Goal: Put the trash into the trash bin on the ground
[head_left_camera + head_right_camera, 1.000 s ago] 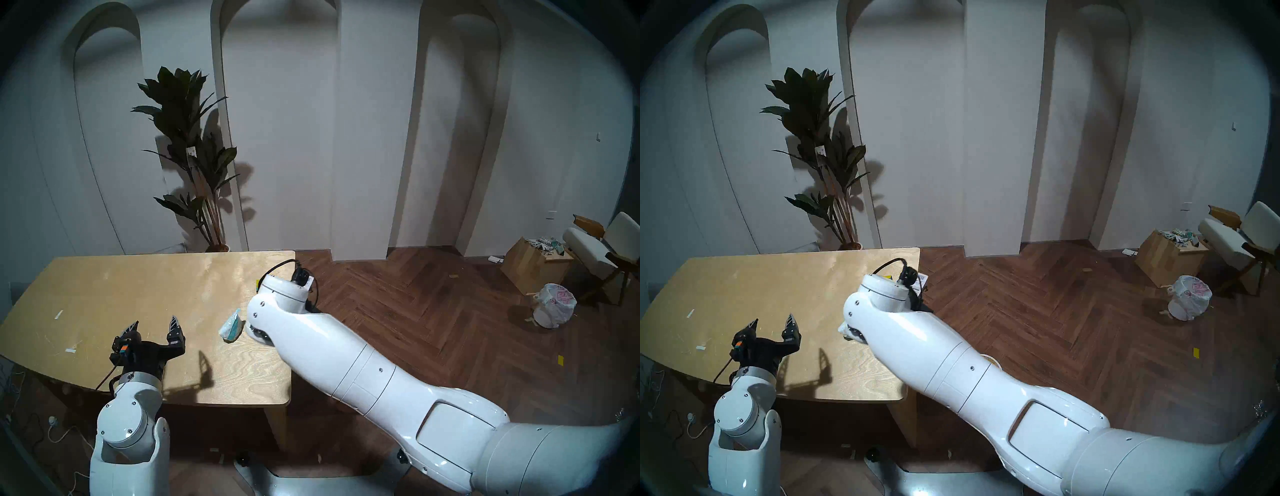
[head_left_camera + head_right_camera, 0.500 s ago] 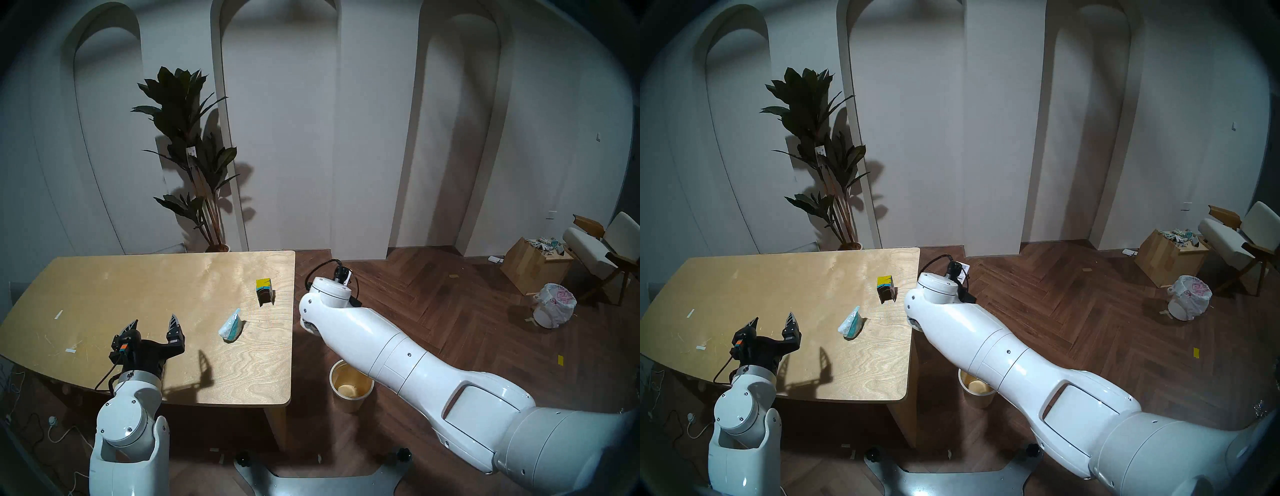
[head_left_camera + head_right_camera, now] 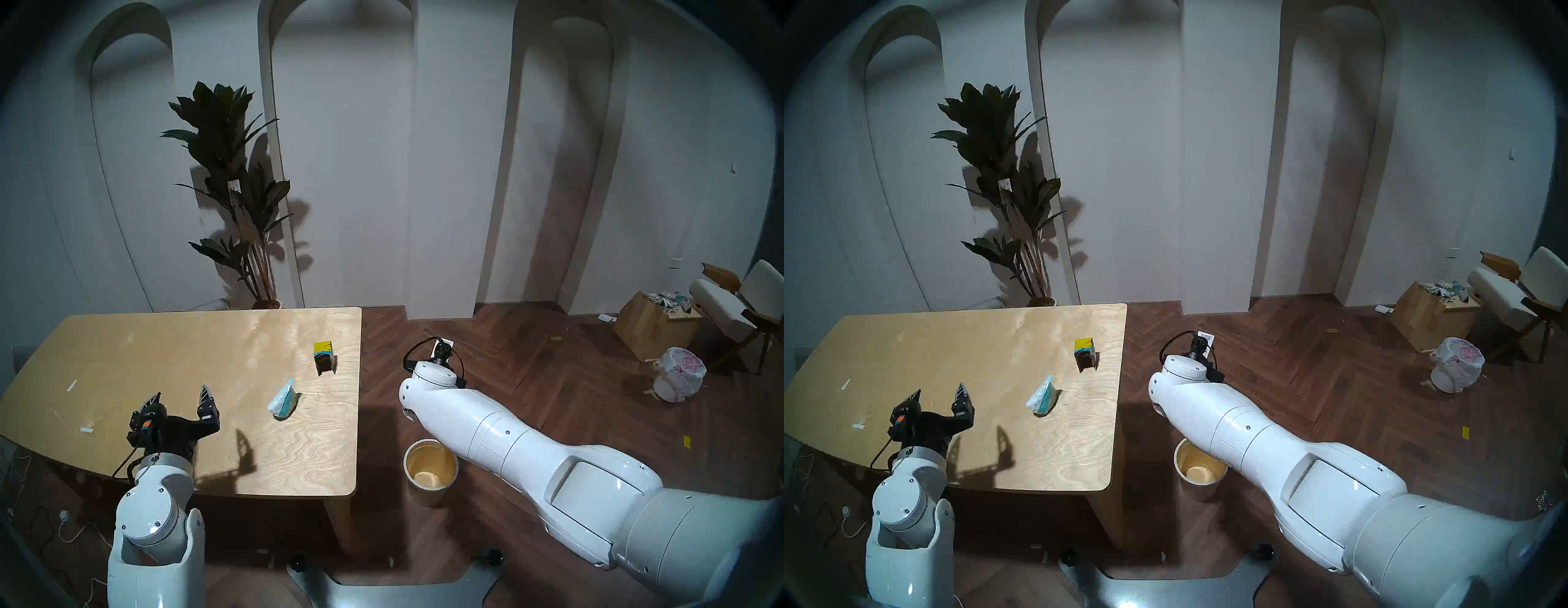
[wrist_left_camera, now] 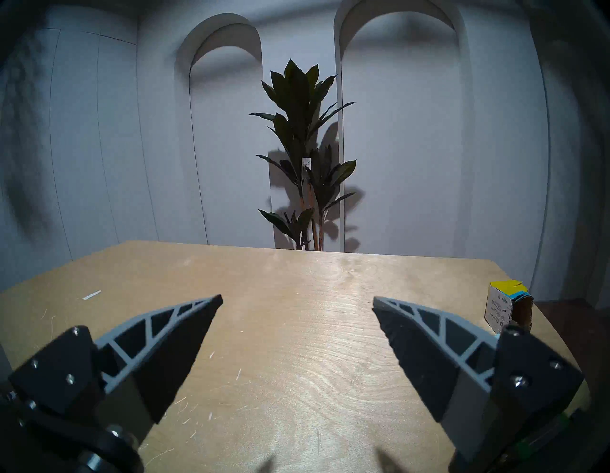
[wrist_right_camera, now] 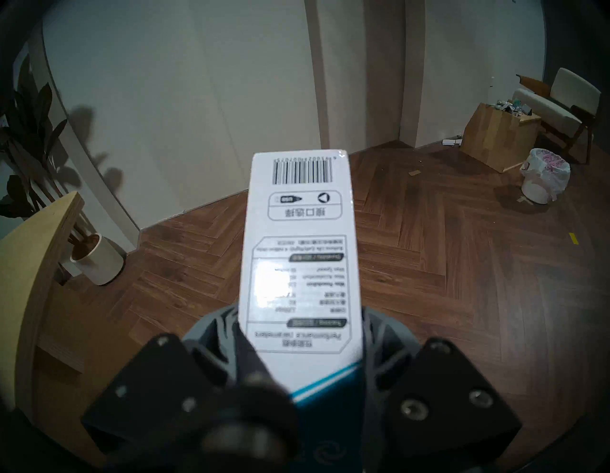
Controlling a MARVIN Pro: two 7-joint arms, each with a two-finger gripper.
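white-and-teal carton (image 5: 298,251) clamped in right claw (image 5: 298,333), jutting forward

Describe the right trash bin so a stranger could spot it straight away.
Find the wooden table, then look at the floor beside its right edge. The trash bin stands there: round, cream-yellow, thick-rimmed, unlike the bag-lined white bin near the chair.

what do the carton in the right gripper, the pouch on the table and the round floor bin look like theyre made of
Carton: glossy printed cardboard, judging by its flat faces, crisp edges and a glare patch.
Pouch: soft plastic film, probably; it is crumpled and partly translucent.
Round bin: hard to tell, maybe plastic or wood; a thick rigid wall, smooth matte cream outside, with a yellowish sheen inside.
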